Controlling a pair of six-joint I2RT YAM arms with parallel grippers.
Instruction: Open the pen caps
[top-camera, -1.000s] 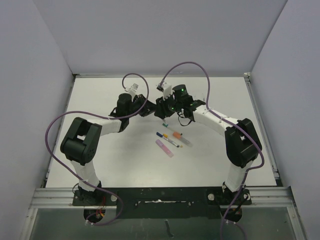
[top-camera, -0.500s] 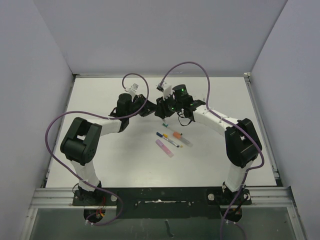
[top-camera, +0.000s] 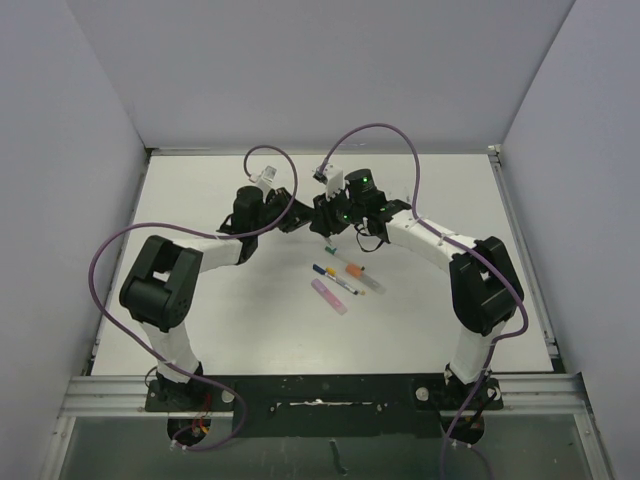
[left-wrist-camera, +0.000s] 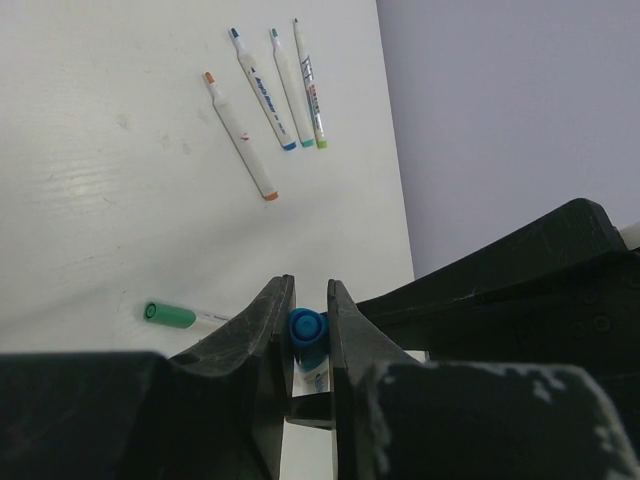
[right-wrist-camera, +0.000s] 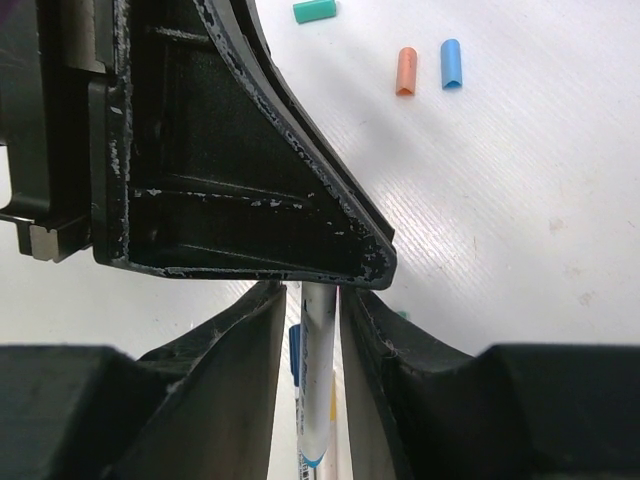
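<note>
The right claw (right-wrist-camera: 312, 300) has narrowed around the white pen body (right-wrist-camera: 318, 390); I cannot tell whether it grips yet. The left claw (left-wrist-camera: 309, 292) is clamped on that pen's blue cap (left-wrist-camera: 306, 328), above the middle of the surface (top-camera: 200, 320), nearer its far edge.

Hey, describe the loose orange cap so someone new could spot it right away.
On the white table, three short caps lie loose beyond the right gripper. The orange cap is the middle one, side by side with the blue cap, the teal cap further off. It alone is orange.
</note>
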